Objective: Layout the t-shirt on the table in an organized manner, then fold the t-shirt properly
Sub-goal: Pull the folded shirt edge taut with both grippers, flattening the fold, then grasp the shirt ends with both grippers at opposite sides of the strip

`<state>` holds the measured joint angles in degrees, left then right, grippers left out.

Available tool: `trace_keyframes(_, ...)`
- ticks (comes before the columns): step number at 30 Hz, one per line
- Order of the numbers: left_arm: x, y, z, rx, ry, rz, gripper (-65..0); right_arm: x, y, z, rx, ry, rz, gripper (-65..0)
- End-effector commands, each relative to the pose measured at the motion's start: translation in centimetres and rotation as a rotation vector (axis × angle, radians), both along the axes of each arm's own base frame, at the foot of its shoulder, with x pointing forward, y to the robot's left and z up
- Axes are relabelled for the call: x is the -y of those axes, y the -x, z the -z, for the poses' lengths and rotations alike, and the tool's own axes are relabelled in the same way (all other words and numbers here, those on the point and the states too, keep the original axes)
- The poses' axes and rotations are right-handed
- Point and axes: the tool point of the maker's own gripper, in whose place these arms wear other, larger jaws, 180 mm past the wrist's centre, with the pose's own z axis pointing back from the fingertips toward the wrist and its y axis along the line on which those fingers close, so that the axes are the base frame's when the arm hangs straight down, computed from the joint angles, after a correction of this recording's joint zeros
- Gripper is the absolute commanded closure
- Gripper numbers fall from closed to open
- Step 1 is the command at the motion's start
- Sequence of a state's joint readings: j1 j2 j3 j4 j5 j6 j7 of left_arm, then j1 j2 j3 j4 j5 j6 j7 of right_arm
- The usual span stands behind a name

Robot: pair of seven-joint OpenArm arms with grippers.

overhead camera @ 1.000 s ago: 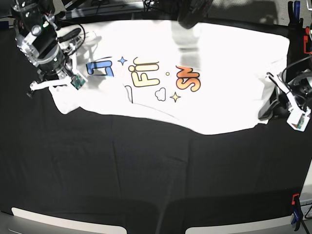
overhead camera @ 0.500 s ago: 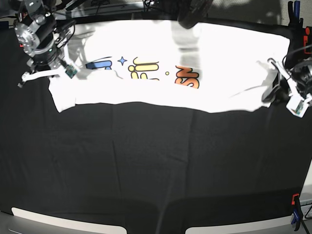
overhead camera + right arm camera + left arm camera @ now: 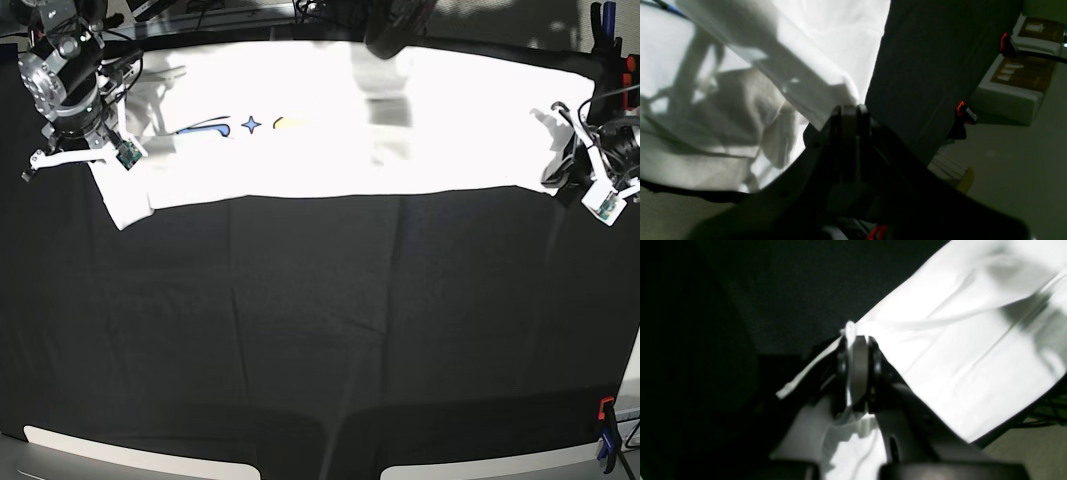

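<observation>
The white t-shirt (image 3: 330, 150) is stretched in a long band across the far part of the black table (image 3: 320, 330). Only a blue star and scraps of blue and yellow print show on it. My right gripper (image 3: 100, 160), at the base view's left, is shut on the shirt's left end; in the right wrist view the gripper (image 3: 850, 111) pinches the edge of the t-shirt (image 3: 826, 40). My left gripper (image 3: 552, 178), at the base view's right, is shut on the other end; in the left wrist view its tip (image 3: 855, 340) clamps a fold of the t-shirt (image 3: 957, 340).
A dark overhead object (image 3: 395, 25) hangs over the far middle and shades the shirt. Clamps sit at the table edges, a red one (image 3: 961, 108) and one at the near right (image 3: 606, 435). Boxes (image 3: 1017, 83) stand on the floor beyond the table.
Both arms have pulled back toward the far edge. The shirt's near edge has risen and straightened, and most of the printed letters have gone out of sight.
</observation>
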<state>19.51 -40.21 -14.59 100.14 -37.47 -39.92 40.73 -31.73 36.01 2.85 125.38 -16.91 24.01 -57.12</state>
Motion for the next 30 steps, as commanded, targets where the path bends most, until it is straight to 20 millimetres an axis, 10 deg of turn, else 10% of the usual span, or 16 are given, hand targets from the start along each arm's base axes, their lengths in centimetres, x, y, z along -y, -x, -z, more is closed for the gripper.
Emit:
trace_keyframes(1,-0.1,-0.8,-1.4,0.044,0.007,0.010,0.0,0.6,-0.4,-1.1,0.027,0.035,0.004,0.0)
trace_keyframes(8,-0.1,-0.7,-1.3,0.039,0.006,0.010,0.0,0.6,-0.4,-1.0,0.026,0.032,0.004,0.0)
trace_keyframes(12,-0.3,0.3,-0.4,-0.040,-0.009,0.013,-17.2,0.5,-0.4,-1.0,0.026,0.029,0.004,0.0)
trace_keyframes(21,0.4,3.2,0.7,-0.207,0.051,0.037,-17.5,0.5,-0.4,-1.0,0.026,0.029,0.004,0.0)
trace_keyframes(30,2.4,1.6,-0.9,-0.086,0.191,0.000,-17.5,-0.6,0.5,0.2,-0.035,-0.072,0.024,0.0)
